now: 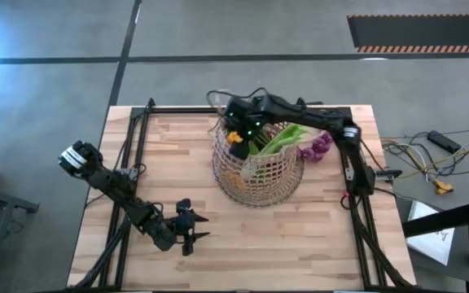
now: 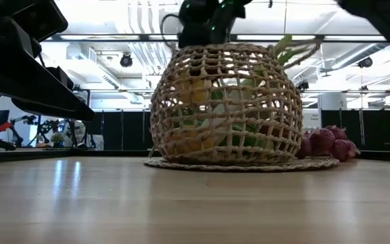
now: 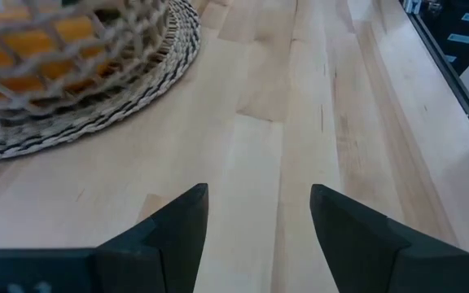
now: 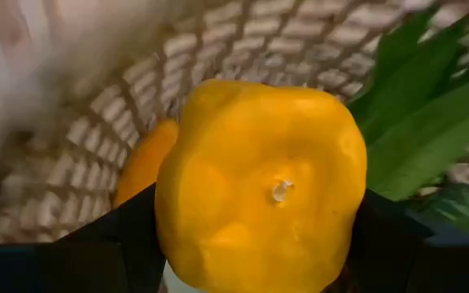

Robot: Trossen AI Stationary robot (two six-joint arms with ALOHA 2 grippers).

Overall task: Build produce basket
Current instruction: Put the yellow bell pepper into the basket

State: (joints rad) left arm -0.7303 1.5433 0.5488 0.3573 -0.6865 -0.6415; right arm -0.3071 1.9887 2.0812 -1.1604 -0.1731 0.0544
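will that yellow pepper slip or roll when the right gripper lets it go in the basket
The yellow pepper looks glossy and rounded, so it may slip. Released over the basket, it would probably roll only briefly, settling against the orange pepper and green leaves.

I see bright ceiling lights glaring across the table [image 2: 181,203] (low view); the right wrist's basket [image 4: 72,138] wall blurs.

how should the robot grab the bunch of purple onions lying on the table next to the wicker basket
Grip the purple onion bunch across its clustered middle, coming straight down from above. It lies low on the wooden table, close beside the round tan wicker basket, so a sideways approach from that side looks blocked. Its stem is not visible.
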